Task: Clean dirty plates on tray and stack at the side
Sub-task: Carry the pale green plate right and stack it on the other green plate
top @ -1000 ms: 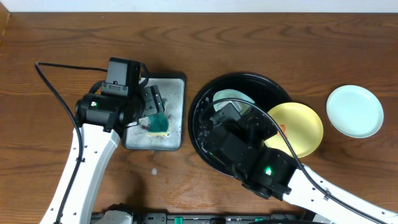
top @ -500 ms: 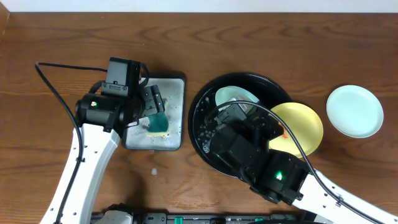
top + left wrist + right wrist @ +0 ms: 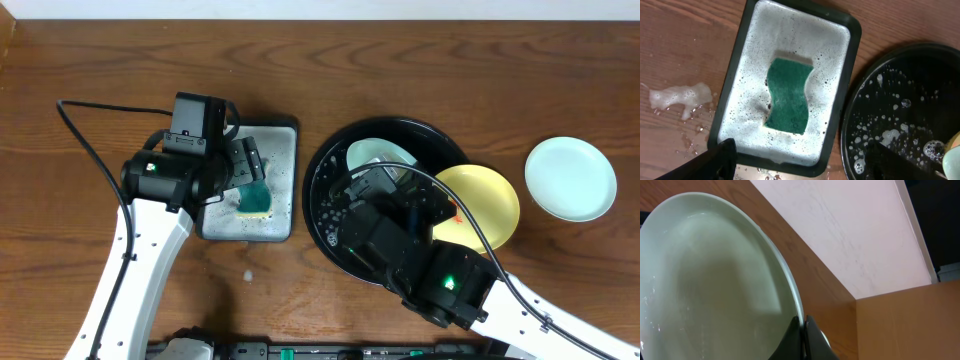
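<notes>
The right pincer (image 3: 803,337) pinches the rim of a mint plate (image 3: 705,280) held up above the black tray (image 3: 312,190). The yellow plate (image 3: 490,205) overlaps the tray's 3 o'clock edge. The left pincer (image 3: 800,152) gapes wide, empty, above the green sponge (image 3: 787,95).

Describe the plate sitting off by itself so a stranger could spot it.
Find the big black tray in the middle. Go right, past the yellow plate overlapping its rim. The lone mint plate lies on bare wood, touching nothing; the other mint plate is held above the tray.
</notes>
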